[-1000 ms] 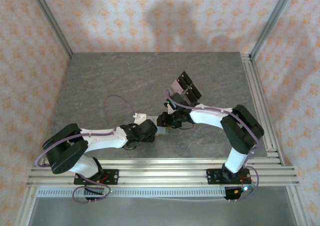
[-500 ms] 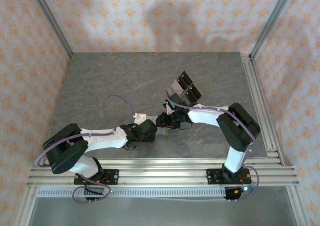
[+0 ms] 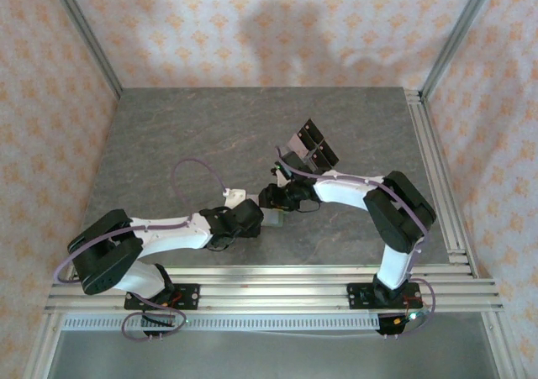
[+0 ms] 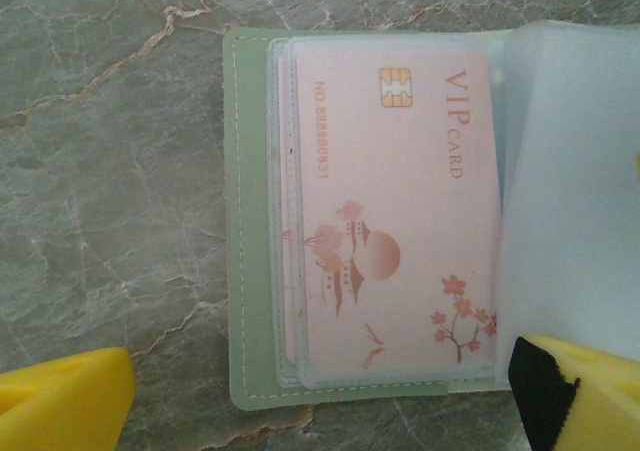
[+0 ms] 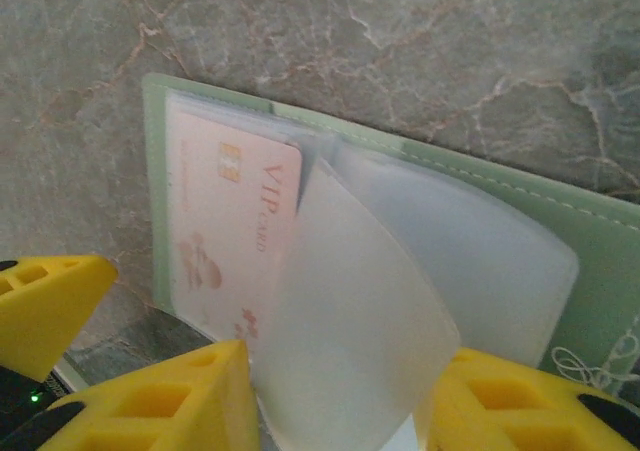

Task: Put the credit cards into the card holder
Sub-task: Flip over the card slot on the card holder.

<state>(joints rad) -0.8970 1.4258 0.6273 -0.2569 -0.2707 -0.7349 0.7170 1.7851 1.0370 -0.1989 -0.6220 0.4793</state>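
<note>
Left fingers (image 4: 60, 406): spread wide and holding nothing. One yellow tip stands off the near left corner of the wallet (image 4: 240, 221), the other overlaps the middle of its near edge, and the marbled surface (image 4: 110, 171) shows between the left tip and the wallet edge.

Right fingers (image 5: 150, 401): partly closed on a clear sleeve (image 5: 350, 321). The sleeve is lifted off the wallet and bowed into a curve. Its two side edges touch the inner faces of the fingers.

Wallet: lies open and flat, with the green cover down and the clear sleeves up. In the top view the wallet (image 3: 274, 218) sits near the middle of the surface, somewhat toward the near edge, just beside the tips of both arms.

Credit card (image 4: 395, 211):
- Pale pink, with a gold chip, "VIP CARD" lettering and a printed landscape.
- Seated inside a clear pocket on the left half of the wallet.
- Long sides parallel to the stitched green border, which shows around three sides of it.
- Further pocket edges are stacked just beside its left side.

In the right wrist view the same credit card (image 5: 225, 221) shows partly behind the raised sleeve. A second sleeve lies flatter over the right half of the wallet (image 5: 600, 251).

Stand (image 3: 311, 148): clear with black panels. It sits beyond the wallet toward the far edge, apart from it.
</note>
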